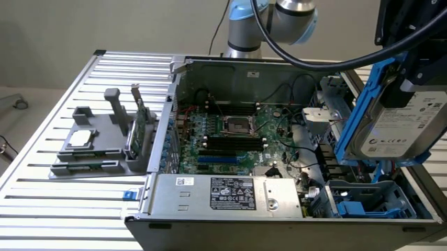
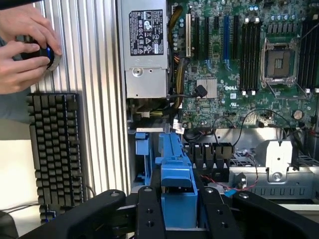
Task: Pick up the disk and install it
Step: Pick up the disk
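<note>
The disk (image 1: 403,125), a silver-grey hard drive with a white label and blue carrier rails, hangs upright in the air at the exterior view's right, above the open computer case (image 1: 279,209). My gripper (image 1: 413,78) comes down from above and is shut on the disk's upper part. In the wrist view the black fingers (image 2: 148,214) flank the blue carrier rail (image 2: 175,174), which points down toward the blue drive bay (image 2: 144,149). That same drive bay (image 1: 370,201) sits in the case's near corner, below the disk.
Inside the case lie the motherboard (image 1: 231,136) and a power supply (image 1: 223,196). A grey fixture (image 1: 98,146) on the slatted table (image 1: 63,204) holds a green card (image 1: 142,125) and a silver square piece (image 1: 81,137). A person's hands (image 2: 25,45) and a keyboard (image 2: 52,149) are beside the case.
</note>
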Robot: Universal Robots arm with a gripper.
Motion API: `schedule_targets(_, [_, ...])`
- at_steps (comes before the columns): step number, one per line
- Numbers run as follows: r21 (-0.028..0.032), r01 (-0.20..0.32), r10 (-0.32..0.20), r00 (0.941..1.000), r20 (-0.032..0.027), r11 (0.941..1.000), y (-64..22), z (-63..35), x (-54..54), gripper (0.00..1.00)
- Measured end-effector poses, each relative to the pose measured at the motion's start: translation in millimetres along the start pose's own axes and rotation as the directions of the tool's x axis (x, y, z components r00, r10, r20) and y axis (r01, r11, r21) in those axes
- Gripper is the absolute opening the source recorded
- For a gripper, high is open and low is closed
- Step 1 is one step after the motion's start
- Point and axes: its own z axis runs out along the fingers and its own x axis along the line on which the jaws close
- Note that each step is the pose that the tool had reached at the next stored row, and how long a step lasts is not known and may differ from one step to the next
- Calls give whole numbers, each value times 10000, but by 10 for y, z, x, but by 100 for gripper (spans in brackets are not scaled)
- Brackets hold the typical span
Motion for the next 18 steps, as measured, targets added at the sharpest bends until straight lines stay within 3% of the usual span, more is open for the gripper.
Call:
schedule_targets(7, [0, -28, 28, 10000, -29, 10000, -69, 61, 15, 32])
schedule_targets(15, [-1, -40, 40, 10000, -20, 10000, -101, 204, 202, 32])
schedule_targets(18, [-1, -38, 38, 10000, -26, 10000, -98, 257, 199, 32])
